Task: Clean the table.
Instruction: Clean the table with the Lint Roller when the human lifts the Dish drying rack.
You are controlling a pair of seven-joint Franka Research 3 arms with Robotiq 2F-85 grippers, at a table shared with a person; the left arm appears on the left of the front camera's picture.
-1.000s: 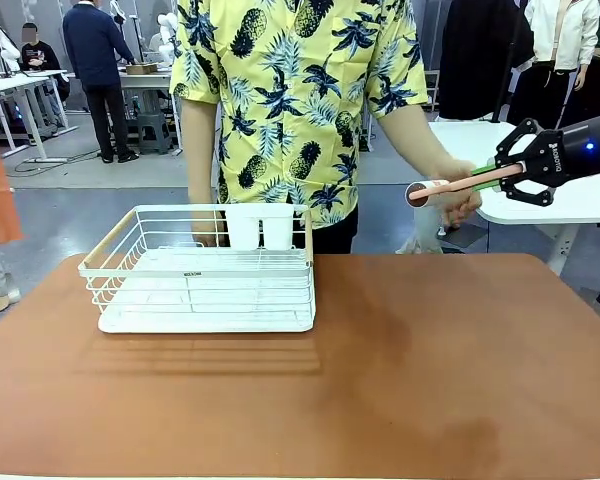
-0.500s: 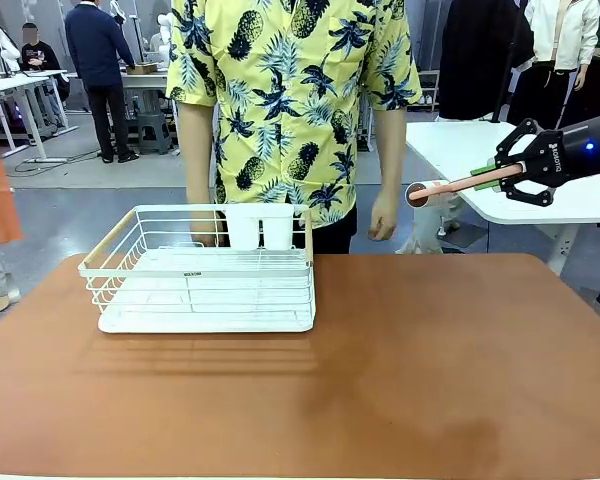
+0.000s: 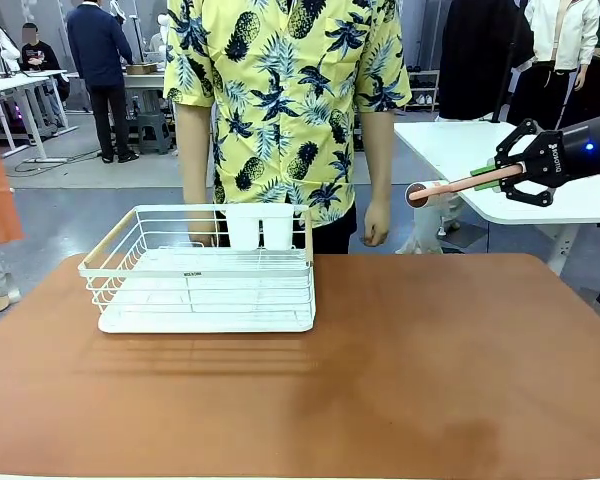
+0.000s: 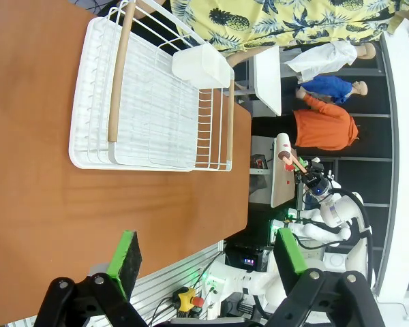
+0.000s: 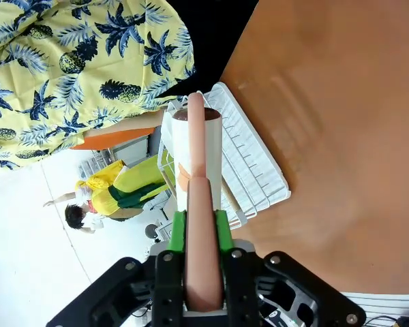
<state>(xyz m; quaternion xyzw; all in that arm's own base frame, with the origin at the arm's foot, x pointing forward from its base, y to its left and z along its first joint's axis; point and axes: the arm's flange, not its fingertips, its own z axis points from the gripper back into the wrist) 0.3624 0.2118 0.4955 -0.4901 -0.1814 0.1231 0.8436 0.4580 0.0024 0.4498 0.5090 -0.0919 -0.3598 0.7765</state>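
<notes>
The table (image 3: 430, 380) top looks matt and leather-like, faintly mottled. The rack (image 3: 205, 322) is white coated wire with a pale wooden rail (image 3: 110, 240) and a smooth plastic cup (image 3: 261, 228). The tool (image 3: 460, 184) has a smooth pink handle. The shirt (image 3: 290, 90) is printed cloth.

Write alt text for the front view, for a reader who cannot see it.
The right end effector, raised at the right, is shut on a pink long-handled utensil pointing left toward a person in a yellow pineapple shirt. A white wire rack sits on the left of the reddish-brown table.
</notes>
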